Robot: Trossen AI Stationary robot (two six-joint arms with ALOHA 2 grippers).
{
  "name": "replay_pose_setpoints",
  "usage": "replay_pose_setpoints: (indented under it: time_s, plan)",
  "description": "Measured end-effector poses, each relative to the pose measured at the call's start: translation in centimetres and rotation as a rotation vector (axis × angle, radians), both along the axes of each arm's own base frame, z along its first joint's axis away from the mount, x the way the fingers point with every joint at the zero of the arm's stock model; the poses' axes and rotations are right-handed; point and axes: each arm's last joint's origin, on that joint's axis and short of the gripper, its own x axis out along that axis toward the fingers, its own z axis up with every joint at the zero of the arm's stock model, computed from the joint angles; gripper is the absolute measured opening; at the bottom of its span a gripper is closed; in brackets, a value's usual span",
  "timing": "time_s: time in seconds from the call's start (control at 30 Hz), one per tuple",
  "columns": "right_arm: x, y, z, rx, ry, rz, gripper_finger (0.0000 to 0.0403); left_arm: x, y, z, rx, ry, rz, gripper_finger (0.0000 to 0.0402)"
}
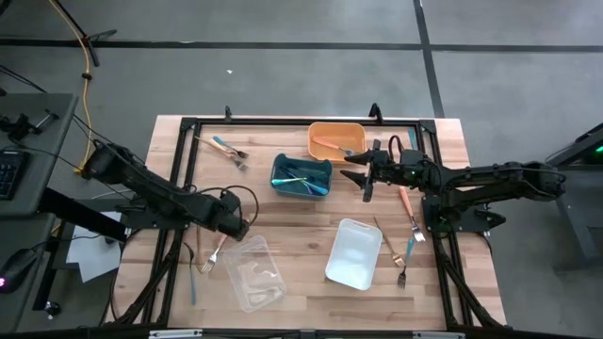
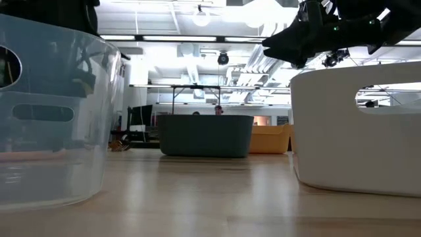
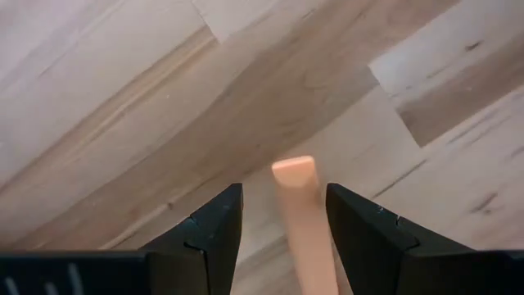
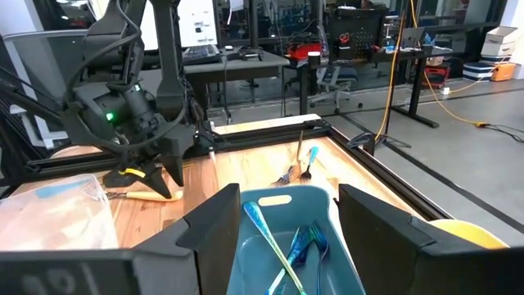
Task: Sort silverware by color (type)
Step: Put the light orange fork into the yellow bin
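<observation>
Salmon-handled fork [image 3: 296, 215] between left fingers [image 3: 214, 233] (untouched).

teal bin [image 1: 301, 175] | orange bin [image 1: 335, 139] | white bin [image 1: 353, 252] | salmon-handled fork [image 3: 300, 215] | pale wood table [image 1: 292, 235]

Left wrist view: salmon-handled piece [image 3: 299, 221] sits between the left hand's [image 3: 282, 238] fingers, but its business end is cut off at the 6 o'clock edge, so fork/knife/spoon is unknown; contact with the fingers can't be judged.

Low view: clear bin [image 2: 52, 112] cropped at 9 o'clock, white bin [image 2: 358, 131] at 3 o'clock; teal bin's [image 2: 205, 135] contents are hidden behind its wall.

High view: utensils at 4 o'clock on the bench [image 1: 301, 245] include forks.
</observation>
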Motion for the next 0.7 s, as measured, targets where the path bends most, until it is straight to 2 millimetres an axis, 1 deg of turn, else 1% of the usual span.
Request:
replay_pose_setpoints:
  time_s: [0.2,0.37,0.5,0.6,0.7]
  plan:
    - [0.0,0.0,-0.1,0.003,0.006,0.002,0.0201,0.2,-0.2,-0.8,-0.028,0.040,-0.001,0.0168]
    - [0.0,0.0,-0.1,0.026,0.001,0.001,0.0201,0.6,-0.3,-1.4,-0.018,0.055,-0.030,0.0168]
    - [0.0,0.0,-0.1,0.026,0.001,0.001,0.0201,0.6,-0.3,-1.6,-0.008,0.081,-0.034,0.0166]
    - [0.0,0.0,-0.1,0.026,0.001,0.001,0.0201,0.4,-0.3,-1.7,-0.003,0.103,-0.024,0.0148]
    - [0.0,0.0,-0.1,0.026,0.001,0.001,0.0201,0.4,-0.3,-1.7,-0.001,0.104,-0.024,0.0108]
